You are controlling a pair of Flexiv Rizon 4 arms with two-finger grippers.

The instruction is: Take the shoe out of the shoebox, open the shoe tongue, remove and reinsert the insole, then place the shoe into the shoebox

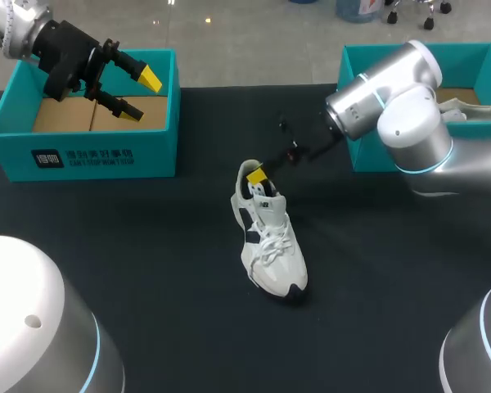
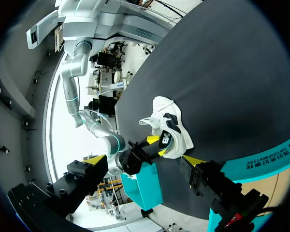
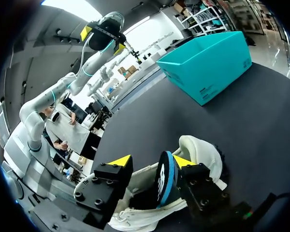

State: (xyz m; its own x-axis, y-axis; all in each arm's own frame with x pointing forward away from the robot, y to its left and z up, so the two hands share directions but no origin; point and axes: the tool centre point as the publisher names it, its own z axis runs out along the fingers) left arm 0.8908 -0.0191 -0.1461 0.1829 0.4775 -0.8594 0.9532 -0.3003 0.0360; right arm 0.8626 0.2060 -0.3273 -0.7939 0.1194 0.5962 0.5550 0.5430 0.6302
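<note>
Shoe (image 1: 270, 237) upright; right hand (image 3: 150, 162) spread astride its collar, left hand (image 1: 141, 97) spread over shoebox (image 1: 82, 155)

Right arm (image 1: 409, 115) hides much of right shoebox (image 1: 466, 65); contents unclear.

Brightly and evenly lit from overhead. Only a faint, soft shadow beside the shoe (image 1: 270, 241) on the matte black table (image 1: 147, 270). Broad white highlights on the silver shell of the right arm (image 1: 409, 106). Washed-out white glare from the room behind in both wrist views.
</note>
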